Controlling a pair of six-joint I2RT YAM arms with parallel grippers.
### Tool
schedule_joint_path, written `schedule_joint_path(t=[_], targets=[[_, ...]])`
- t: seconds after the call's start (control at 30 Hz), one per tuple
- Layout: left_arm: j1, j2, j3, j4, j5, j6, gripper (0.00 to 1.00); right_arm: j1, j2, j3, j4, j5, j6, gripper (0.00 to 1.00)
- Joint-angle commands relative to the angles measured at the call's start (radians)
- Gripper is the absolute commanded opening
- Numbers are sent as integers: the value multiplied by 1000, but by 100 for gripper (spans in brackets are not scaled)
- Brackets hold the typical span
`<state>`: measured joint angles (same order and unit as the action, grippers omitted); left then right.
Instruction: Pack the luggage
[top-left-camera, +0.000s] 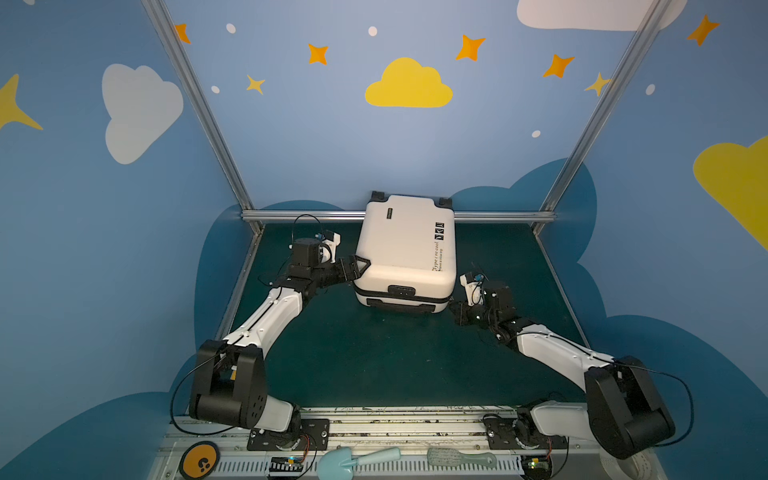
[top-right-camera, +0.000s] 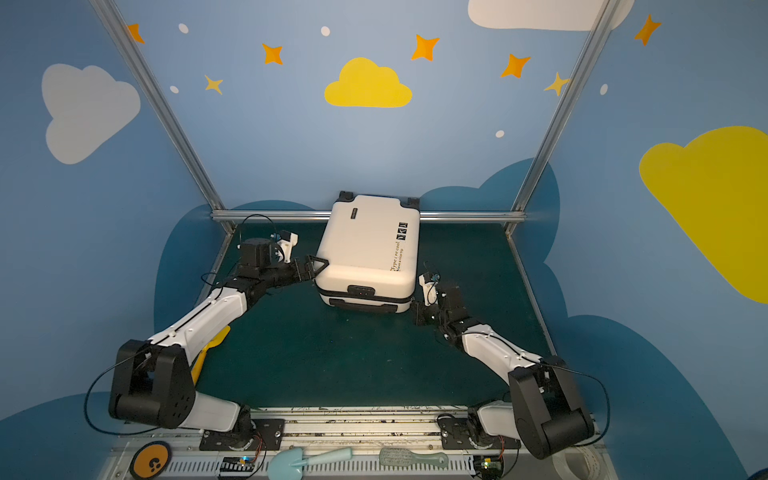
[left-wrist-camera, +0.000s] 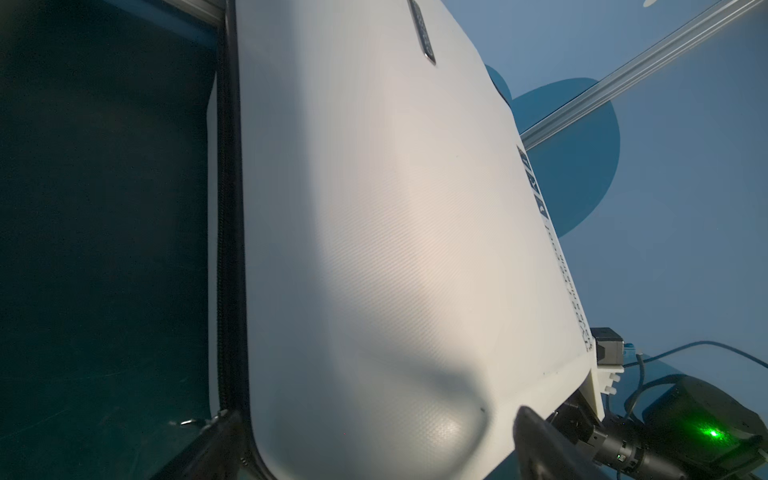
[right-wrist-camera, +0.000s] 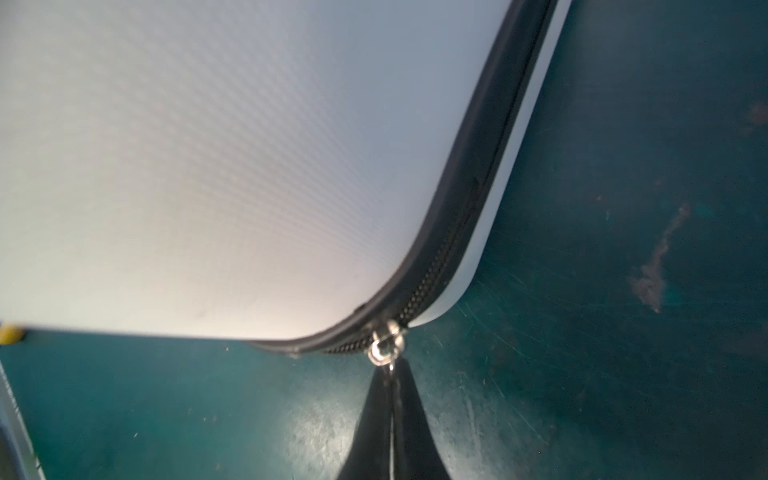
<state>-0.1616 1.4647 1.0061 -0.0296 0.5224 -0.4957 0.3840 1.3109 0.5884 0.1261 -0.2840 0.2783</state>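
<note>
Right gripper (right-wrist-camera: 390, 376): pinching zipper pull (right-wrist-camera: 386, 340) at luggage (top-left-camera: 405, 249) near-right corner, probably to run zipper (right-wrist-camera: 440, 266) closed. Left gripper (top-left-camera: 359, 269): spread wide, straddling left side, likely bracing against that pull. Luggage: lid down, flat at table (top-left-camera: 374, 365) far edge, wheels (top-left-camera: 377, 195) at rear rail (top-left-camera: 316, 215). Pull visible only in right wrist view; placement only in top views.

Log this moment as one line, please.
luggage: closed, flat | left gripper: open at its left side | right gripper: shut on zipper pull
</note>
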Motion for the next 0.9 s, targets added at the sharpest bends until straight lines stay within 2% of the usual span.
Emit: schedule_joint_path(t=[0.0,0.4,0.63,0.87], targets=[[-17,7,22,20,31,15,100,-6,-34,-8,-42,-69,-26,0],[-54,31,30,33,25,9,100,5,-113,-39,-106,-141,-3,0],[-73,37,40,37,24,5,100,49,-126,-63,-69,-165,33,0],[-82,37,34,40,21,3,100,109,-114,-56,-57,-143,47,0]])
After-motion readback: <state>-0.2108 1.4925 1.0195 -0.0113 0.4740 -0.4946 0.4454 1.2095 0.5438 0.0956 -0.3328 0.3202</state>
